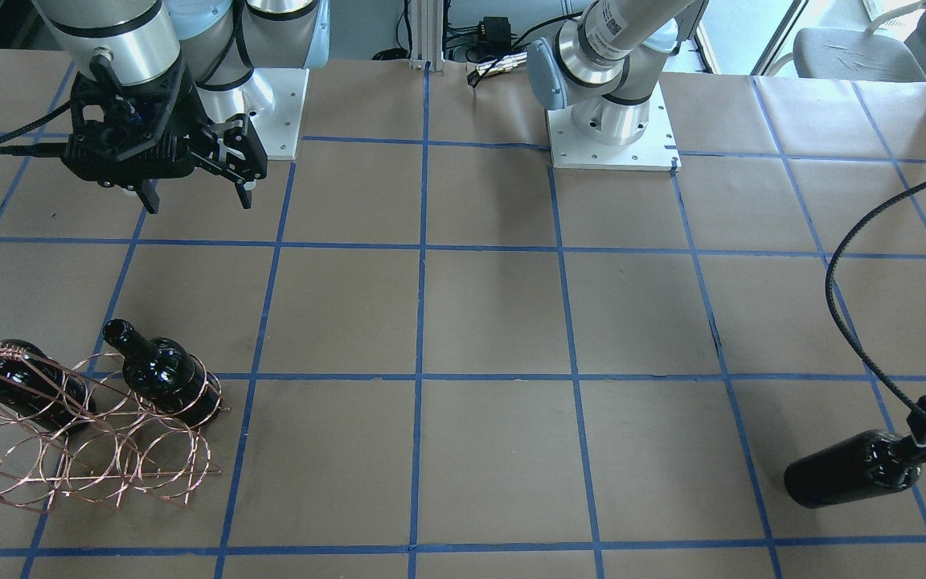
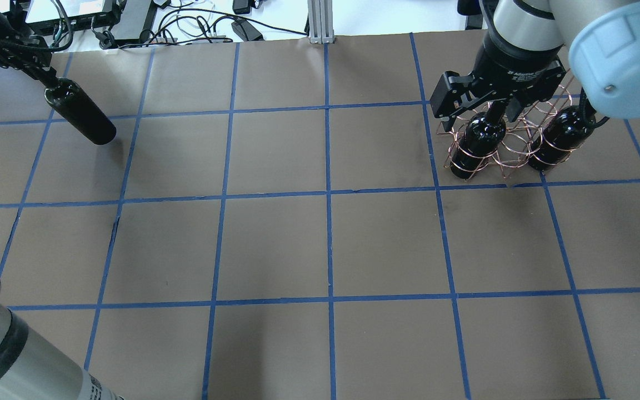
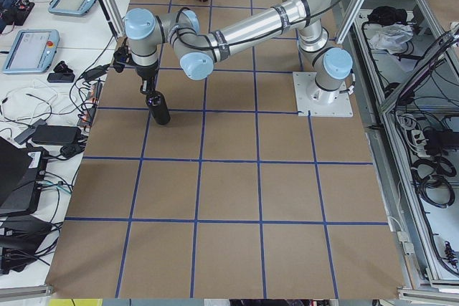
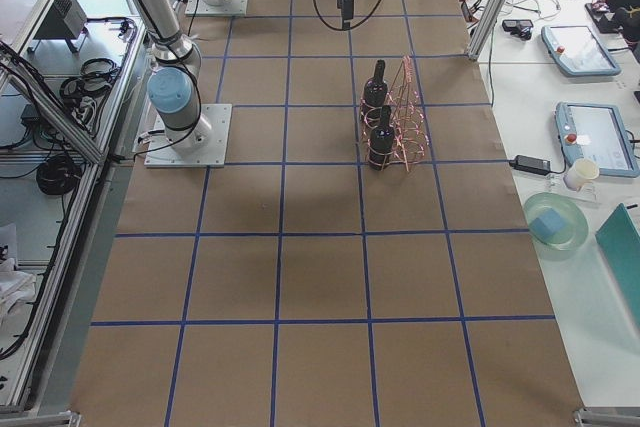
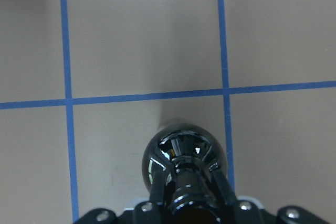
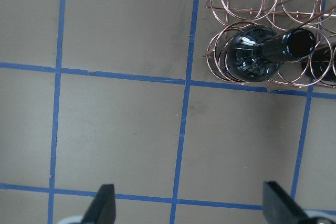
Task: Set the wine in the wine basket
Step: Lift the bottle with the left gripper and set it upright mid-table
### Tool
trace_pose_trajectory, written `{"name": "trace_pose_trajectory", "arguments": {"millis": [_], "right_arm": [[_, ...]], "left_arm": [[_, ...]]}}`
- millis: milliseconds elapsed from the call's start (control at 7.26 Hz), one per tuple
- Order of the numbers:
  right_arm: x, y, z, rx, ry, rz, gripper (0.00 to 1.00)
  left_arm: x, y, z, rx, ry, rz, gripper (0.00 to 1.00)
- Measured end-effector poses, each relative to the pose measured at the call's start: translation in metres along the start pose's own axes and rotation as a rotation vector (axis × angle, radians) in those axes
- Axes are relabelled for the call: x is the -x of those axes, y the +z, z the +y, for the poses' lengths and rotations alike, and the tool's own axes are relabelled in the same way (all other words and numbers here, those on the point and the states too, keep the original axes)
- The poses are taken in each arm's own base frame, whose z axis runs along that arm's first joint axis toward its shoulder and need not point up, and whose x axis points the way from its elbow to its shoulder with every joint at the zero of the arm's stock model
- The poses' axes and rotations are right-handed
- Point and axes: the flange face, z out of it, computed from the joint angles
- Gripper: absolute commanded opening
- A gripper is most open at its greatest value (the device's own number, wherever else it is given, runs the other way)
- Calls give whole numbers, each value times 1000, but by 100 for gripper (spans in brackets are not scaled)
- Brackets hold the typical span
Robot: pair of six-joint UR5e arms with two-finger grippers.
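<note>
**Surface.** Brown-paper table (image 2: pixel 275 244) gridded with blue tape (image 2: pixel 328 194).

**Count.** There is one copper wine basket (image 1: pixel 85 450) and three dark bottles. Bottle A (image 1: pixel 165 374) and bottle B (image 1: pixel 17 386) stand in the wine basket's rings.

**Task object.** The wine (image 2: pixel 81 114) hangs upright, well apart from the wine basket toward the table's opposite end. The left wrist view shows the left gripper (image 5: pixel 190 182) pinching its neck.

**Right arm.** The right gripper (image 1: pixel 198 195) hovers above the wine basket's robot side, fingers spread and empty.

**Room.** Only the side views show a white bench (image 4: pixel 530 207) beyond the wine basket, carrying tablets (image 4: pixel 597 137) and a cup (image 4: pixel 577 175).
</note>
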Motion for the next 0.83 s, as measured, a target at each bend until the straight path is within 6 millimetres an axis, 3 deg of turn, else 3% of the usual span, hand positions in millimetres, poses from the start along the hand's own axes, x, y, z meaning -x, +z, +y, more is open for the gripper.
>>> {"name": "trace_pose_trajectory", "arguments": {"millis": [413,827], "right_arm": [[0,0,0,0,0,0,100],[0,0,0,-1,-1,0,100]], "left_arm": [[-113,-18,22,13,-68,21,0],[-245,-23,66,12,-119,35,0]]}}
